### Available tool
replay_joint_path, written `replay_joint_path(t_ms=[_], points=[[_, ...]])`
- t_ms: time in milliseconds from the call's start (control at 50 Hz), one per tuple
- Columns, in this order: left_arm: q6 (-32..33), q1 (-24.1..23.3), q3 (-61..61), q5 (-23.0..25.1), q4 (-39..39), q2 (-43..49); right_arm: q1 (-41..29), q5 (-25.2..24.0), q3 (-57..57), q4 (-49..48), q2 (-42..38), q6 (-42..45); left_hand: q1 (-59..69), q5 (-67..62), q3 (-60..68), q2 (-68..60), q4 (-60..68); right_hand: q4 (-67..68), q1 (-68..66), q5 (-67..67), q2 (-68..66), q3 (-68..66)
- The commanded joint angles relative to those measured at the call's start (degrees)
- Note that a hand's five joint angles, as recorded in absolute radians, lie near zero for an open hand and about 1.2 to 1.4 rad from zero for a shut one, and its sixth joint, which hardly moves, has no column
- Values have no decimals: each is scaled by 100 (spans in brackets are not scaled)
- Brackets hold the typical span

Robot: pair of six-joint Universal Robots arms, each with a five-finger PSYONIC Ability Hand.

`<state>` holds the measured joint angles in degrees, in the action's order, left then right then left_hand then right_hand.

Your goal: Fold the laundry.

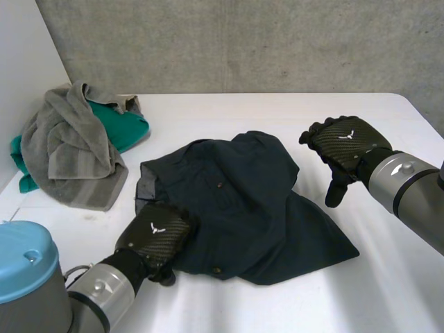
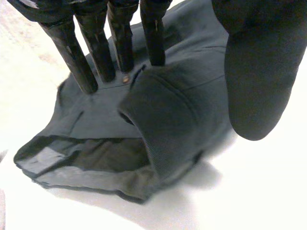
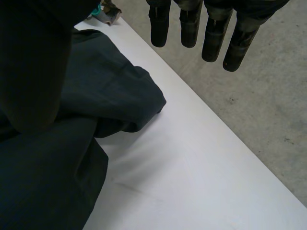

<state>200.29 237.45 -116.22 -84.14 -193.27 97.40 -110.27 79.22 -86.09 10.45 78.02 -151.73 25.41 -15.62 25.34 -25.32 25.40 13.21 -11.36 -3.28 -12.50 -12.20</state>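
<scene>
White table (image 1: 388, 277), concrete wall (image 1: 243, 41) behind. Dark button shirt (image 1: 250, 201) lies rumpled mid-table. Left hand (image 1: 156, 236) is over its near-left edge. I see the fingers (image 2: 98, 52) straight, tips above cloth beside a button (image 2: 125, 79), thumb (image 2: 256, 72) apart, nothing pinched. Right hand (image 1: 343, 142) hovers off the shirt's right side, fingers relaxed, holding nothing. Grey towel (image 1: 69, 152) heaped over a green cloth (image 1: 125, 128) at far left, apart from the shirt.

My left hand (image 1: 154, 236) and right hand (image 1: 345, 142) are black with carbon-weave backs, each bearing a white emblem. Behind them sit silver-grey wrists (image 1: 399, 177); my left arm (image 1: 97, 293) has a light-blue cap (image 1: 24, 258).
</scene>
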Motion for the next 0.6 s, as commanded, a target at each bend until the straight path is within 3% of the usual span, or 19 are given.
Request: replay_joint_path(t_ms=[20,60,200,360,480,600], points=[[449,47,275,-611,-1053,692,-47,-3,-22,1,-103,12,4393,-4371,4399,-4402,4394,-321,136,328,250,220],[738,108,554,-787,-1352,929,-47,-3,-13,1,-103,12,5458,-5436,5464,-5467,5459,-321,136,328,250,220],[1486,565,1627,-823,-1722,1045,-29,-3,30,1,-77,12,5459,-5438,5466,-5468,5460,-321,136,328,250,220],[1610,285,3482,-753,-2179,860,-3,14,74,-8,-50,-14,5459,-5438,5466,-5468,5460,-321,136,328,250,220],[1057,-330,4160,-77,-2382,991,41,225,136,-16,-33,-23,5459,-5438,5466,-5468,5460,-321,136,328,250,220],[310,-1129,4037,1074,-2285,1799,50,445,276,-52,125,-67,5459,-5438,5466,-5468,5460,-321,136,328,250,220]])
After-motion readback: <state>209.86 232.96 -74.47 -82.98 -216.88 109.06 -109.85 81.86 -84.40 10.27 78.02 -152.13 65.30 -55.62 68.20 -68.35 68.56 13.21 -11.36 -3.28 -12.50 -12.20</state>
